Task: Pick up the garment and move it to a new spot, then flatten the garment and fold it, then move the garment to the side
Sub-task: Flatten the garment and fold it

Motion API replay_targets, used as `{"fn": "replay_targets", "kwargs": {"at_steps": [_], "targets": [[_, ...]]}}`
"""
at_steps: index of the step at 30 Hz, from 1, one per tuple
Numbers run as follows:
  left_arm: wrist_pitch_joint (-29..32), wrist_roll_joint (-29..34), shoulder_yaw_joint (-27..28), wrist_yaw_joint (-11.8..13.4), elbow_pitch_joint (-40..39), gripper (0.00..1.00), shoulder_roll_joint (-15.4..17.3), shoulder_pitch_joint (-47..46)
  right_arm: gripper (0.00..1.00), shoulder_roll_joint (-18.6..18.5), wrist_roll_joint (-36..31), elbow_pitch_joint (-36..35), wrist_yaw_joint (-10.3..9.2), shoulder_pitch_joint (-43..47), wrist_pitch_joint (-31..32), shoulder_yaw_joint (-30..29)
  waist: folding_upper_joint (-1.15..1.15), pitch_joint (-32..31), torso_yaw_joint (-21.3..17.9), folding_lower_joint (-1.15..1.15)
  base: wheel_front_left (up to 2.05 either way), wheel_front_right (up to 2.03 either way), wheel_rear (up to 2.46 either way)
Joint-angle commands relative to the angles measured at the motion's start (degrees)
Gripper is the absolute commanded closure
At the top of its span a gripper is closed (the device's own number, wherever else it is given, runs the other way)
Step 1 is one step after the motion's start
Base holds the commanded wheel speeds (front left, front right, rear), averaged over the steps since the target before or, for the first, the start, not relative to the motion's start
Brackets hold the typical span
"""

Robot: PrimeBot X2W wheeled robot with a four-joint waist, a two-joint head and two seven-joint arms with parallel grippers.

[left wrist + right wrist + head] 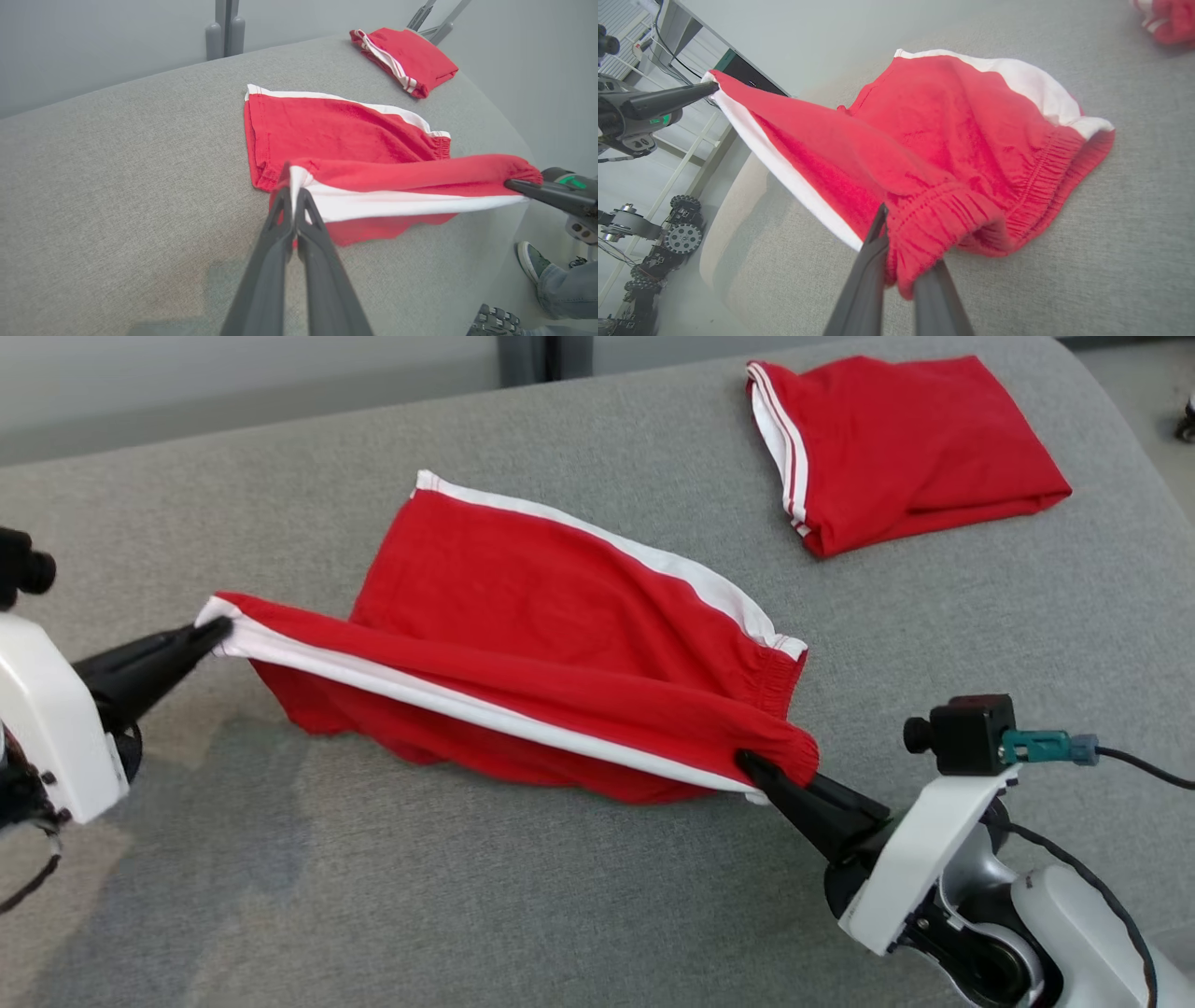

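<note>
Across the middle of the head view, red shorts [523, 588] with white side stripes lie partly on the grey fabric-covered tabletop [597, 915]. Their near edge is raised and stretched taut between the two hands. At the frame's left, the left hand [217, 631] is pinched closed on the hem corner at the white stripe. At lower right, the right hand [750, 763] is clamped on the elastic waistband. The far half of the shorts rests flat on the surface. At upper right, a second red garment [896, 439] lies folded, well apart.
</note>
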Motion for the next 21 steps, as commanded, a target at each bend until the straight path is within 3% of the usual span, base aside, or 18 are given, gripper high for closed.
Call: {"fn": "replay_targets", "kwargs": {"at_steps": [1, 8, 21], "targets": [[0.46, 0.5, 0.39, -0.32, 0.65, 1.0, 0.25, -1.06, 1.0, 0.19, -0.42, -0.19, 0.0, -0.82, 0.17, -0.36, 0.0, 3.23, -2.38, 0.0, 0.0, 0.0, 0.0], [6.95, 2.23, 1.45, -2.34, 6.5, 1.0, -1.7, -8.52, 1.0, 5.23, -2.18, -0.49, 0.0, -4.0, -0.74, -2.03, 0.0, 9.0, -5.67, 0.0, 0.0, 0.0, 0.0], [13.11, 5.24, 2.66, -4.32, 15.81, 1.0, -6.87, -19.34, 1.0, 9.06, -0.03, 1.38, 0.0, -8.67, -8.16, -2.32, 0.0, 14.83, -9.28, 0.0, 0.0, 0.0, 0.0]]}}
